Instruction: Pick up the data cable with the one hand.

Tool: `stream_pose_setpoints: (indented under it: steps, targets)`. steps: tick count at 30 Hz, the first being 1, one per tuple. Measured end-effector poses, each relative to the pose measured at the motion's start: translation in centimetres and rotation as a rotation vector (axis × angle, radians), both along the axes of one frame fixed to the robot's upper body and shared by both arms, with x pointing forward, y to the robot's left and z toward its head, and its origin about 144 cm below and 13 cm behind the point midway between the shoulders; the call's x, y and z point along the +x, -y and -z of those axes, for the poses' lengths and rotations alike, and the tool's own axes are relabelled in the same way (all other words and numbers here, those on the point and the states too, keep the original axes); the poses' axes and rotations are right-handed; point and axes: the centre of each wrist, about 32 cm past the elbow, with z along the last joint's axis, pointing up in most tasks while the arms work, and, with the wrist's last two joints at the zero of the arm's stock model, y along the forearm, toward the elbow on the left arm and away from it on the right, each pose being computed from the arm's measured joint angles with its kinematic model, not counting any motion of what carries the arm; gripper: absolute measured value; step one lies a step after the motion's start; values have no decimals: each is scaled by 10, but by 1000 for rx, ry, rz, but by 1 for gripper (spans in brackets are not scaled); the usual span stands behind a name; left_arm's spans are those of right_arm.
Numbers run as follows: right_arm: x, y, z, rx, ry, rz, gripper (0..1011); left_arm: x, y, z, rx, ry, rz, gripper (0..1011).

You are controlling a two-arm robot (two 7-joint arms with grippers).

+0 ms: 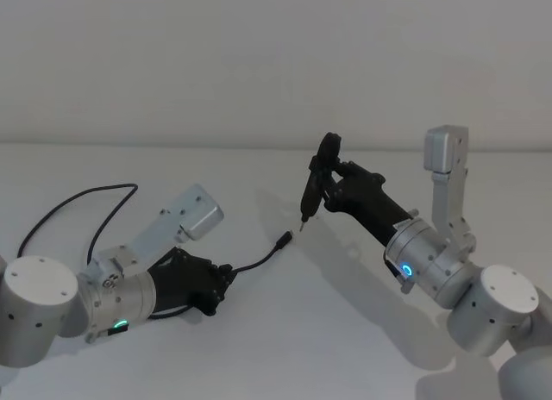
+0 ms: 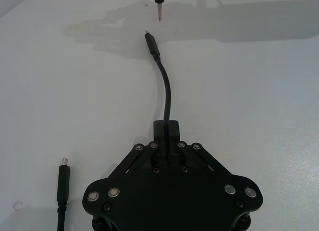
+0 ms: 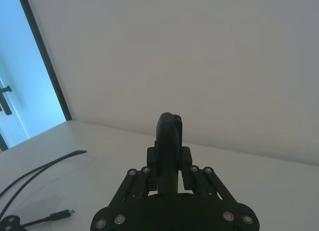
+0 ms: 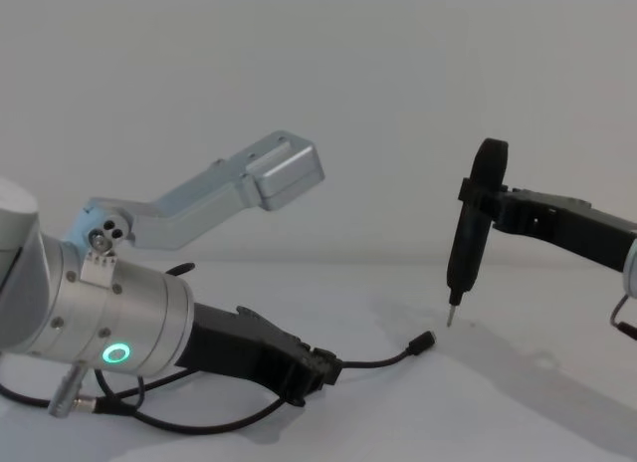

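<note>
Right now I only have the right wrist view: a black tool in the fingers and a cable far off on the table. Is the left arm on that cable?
Observer: Yes. The left gripper is shut on the data cable, a little behind its plug.
Operator: Is the plug lifted?
Observer: In the chest view the plug sits just above the table, by its shadow.
Operator: Where does my tool point?
Observer: The right gripper holds the tool upright, its metal tip just beyond the plug, apart from it.

Right end effector [image 3: 168, 177] clamps a black tool [image 3: 168, 141]; data cable [image 3: 40, 170] lies beyond.
</note>
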Motion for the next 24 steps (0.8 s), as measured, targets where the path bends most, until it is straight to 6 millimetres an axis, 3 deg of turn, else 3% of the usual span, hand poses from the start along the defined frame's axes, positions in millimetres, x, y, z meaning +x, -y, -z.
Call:
stream_pose_setpoints:
  steps: [24]
  targets:
    - [11, -4, 7, -14, 2, -7, 275, 0, 0, 0, 0, 0, 0, 39]
